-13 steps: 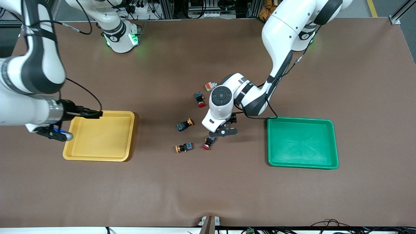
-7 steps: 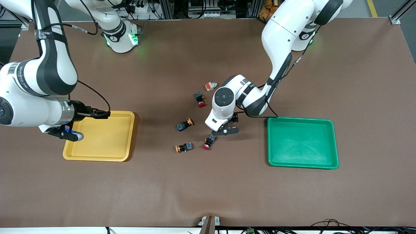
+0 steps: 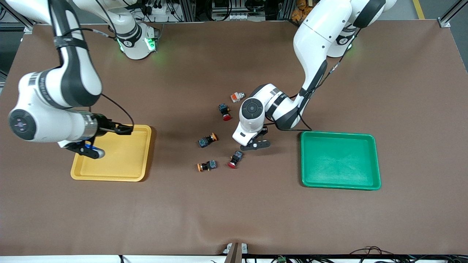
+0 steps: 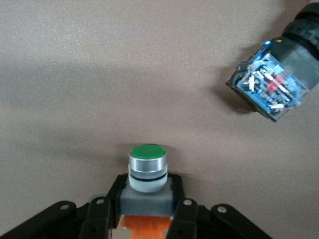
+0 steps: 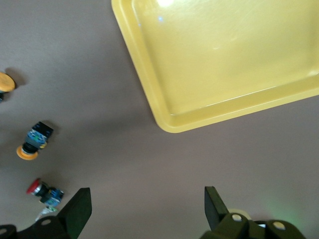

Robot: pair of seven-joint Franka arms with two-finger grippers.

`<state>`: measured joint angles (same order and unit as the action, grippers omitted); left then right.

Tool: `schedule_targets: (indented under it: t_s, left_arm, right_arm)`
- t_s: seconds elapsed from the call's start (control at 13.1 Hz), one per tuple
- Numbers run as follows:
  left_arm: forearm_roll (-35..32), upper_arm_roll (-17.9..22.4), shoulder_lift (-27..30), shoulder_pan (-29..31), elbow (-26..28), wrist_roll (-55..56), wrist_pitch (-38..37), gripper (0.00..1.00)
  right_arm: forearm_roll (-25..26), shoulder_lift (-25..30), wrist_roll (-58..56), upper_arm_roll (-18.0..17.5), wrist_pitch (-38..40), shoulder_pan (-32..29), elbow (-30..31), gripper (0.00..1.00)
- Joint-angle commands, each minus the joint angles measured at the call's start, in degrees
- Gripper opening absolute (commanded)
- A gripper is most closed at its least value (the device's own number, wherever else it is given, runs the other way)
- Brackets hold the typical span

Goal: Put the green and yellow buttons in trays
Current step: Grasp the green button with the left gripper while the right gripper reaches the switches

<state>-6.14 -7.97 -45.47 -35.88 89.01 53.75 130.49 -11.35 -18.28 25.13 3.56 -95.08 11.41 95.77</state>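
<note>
The left arm reaches from its base at the table's top edge down toward the table's middle, its wrist bent over, and the left gripper [image 3: 256,145] hangs low there with its fingers [image 4: 182,216] clamped on a green-capped button [image 4: 146,172]. The right arm arcs out from its base along the same edge toward the right arm's end of the table, forearm level, and the right gripper [image 3: 124,129] is up in the air with its fingers [image 5: 79,209] spread wide.
</note>
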Motion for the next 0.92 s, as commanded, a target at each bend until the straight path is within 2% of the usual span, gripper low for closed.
schedule_targets:
  t_s: [0.0,0.23,0.46,0.84]
  left_arm:
    - [-0.54,-0.03,2.05,0.11,1.60,1.62,0.21,0.00]
    - [-1.42,0.68,7.14,2.29,0.90,-1.52,-3.92,0.00]
    - [-1.42,0.50,12.50,8.61,0.99,-8.90,-7.87,0.00]
    - [-1.42,0.41,16.38,19.60,1.34,-22.52,-11.22,0.00]
  right_arm:
    - [-1.04,0.87,2.91,0.39,-2.65,2.03,2.84,1.00]
    - [-2.97,0.44,10.00,0.39,-7.12,4.57,4.51,1.00]
    - [-3.06,-2.54,22.29,0.39,-13.44,9.49,4.43,1.00]
    - [-3.06,-9.13,37.60,0.39,-25.04,17.05,4.34,0.99]
